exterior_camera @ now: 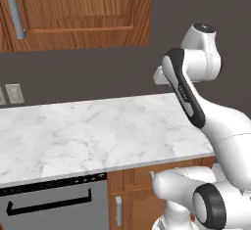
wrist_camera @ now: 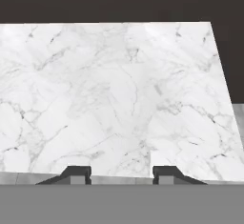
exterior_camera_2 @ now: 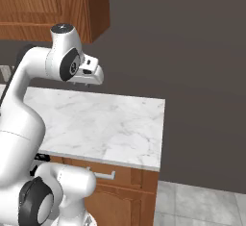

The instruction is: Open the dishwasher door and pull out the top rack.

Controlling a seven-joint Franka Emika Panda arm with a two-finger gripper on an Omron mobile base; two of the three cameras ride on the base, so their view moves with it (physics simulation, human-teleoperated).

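Nothing is done yet: the wide grey metal dishwasher door (exterior_camera: pixel 54 209) with its long black bar handle (exterior_camera: pixel 49 205) sits shut, well below and to the left of the jaws (wrist_camera: pixel 121 173), which hang spread apart and empty above the white marble tabletop (wrist_camera: pixel 119 94). Both opening the door and pulling out the top rack behind it are left, I judge

I count one table (exterior_camera: pixel 88 131), a single marble slab. Under it there is one dishwasher door (exterior_camera: pixel 54 207), shut, carrying one black bar handle (exterior_camera: pixel 49 205) and one control strip (exterior_camera: pixel 54 181). On the wall I count one outlet (exterior_camera: pixel 14 93) in full, with the edge of a second at the left border. My tool (wrist_camera: pixel 121 174) has two fingertips (wrist_camera: pixel 77 173). Upper cabinets: one door with one silver handle (exterior_camera: pixel 14 9). Lower cabinet handles: one upright (exterior_camera: pixel 118 210), one level (exterior_camera_2: pixel 103 174).
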